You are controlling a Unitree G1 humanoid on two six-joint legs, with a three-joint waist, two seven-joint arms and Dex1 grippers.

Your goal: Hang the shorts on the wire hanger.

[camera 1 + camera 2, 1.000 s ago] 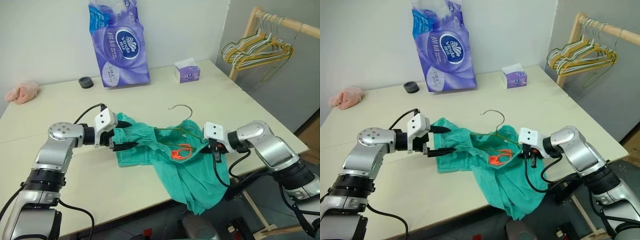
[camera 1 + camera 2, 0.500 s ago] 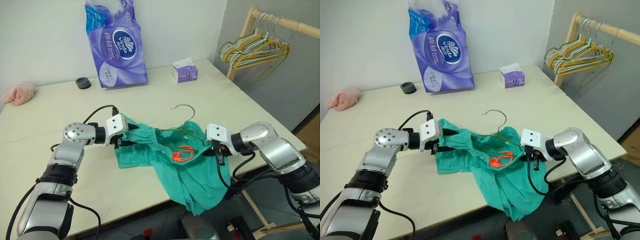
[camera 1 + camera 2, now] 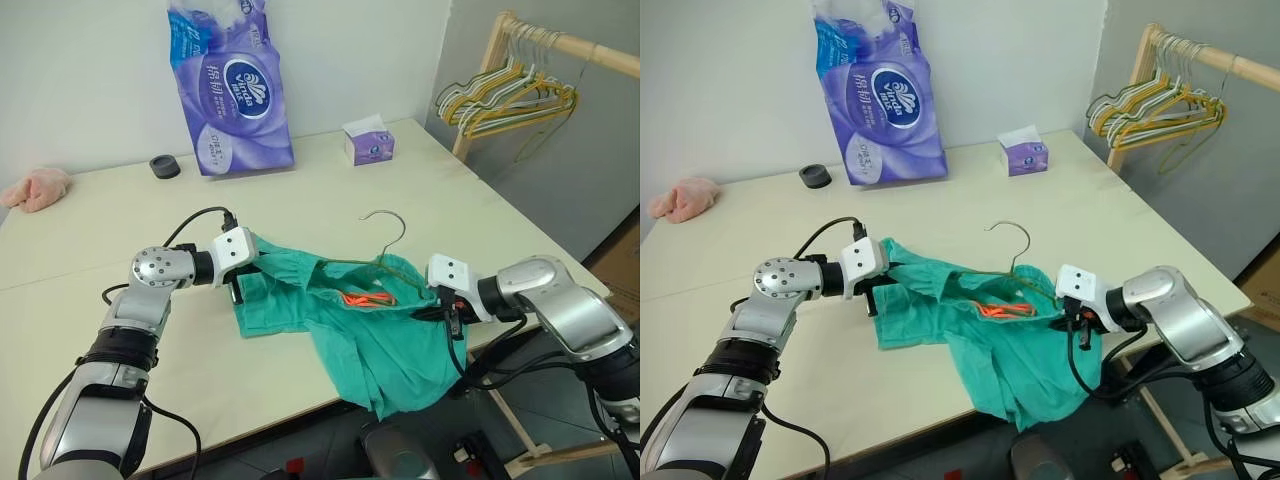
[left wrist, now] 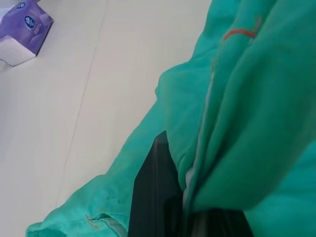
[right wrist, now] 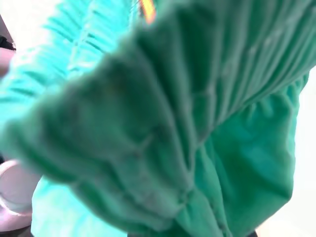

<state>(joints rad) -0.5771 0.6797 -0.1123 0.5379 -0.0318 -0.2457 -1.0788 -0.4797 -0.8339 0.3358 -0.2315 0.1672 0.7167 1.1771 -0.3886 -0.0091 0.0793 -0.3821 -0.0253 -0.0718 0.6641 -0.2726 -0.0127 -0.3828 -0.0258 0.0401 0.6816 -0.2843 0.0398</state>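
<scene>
Now both end effectors, left and right, pinch the shorts around the wire hanger on the counter.

Teal shorts drape off table edge, wire hanger inside.

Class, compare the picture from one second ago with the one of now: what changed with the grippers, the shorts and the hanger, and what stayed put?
The left gripper, open beside the shorts a second ago, has closed on their waistband edge. The right gripper kept its grip on the other side and drew it outward, stretching the waistband. The wire hanger shifted with it. The tissue pack, tissue box and pink cloth stayed put.
</scene>
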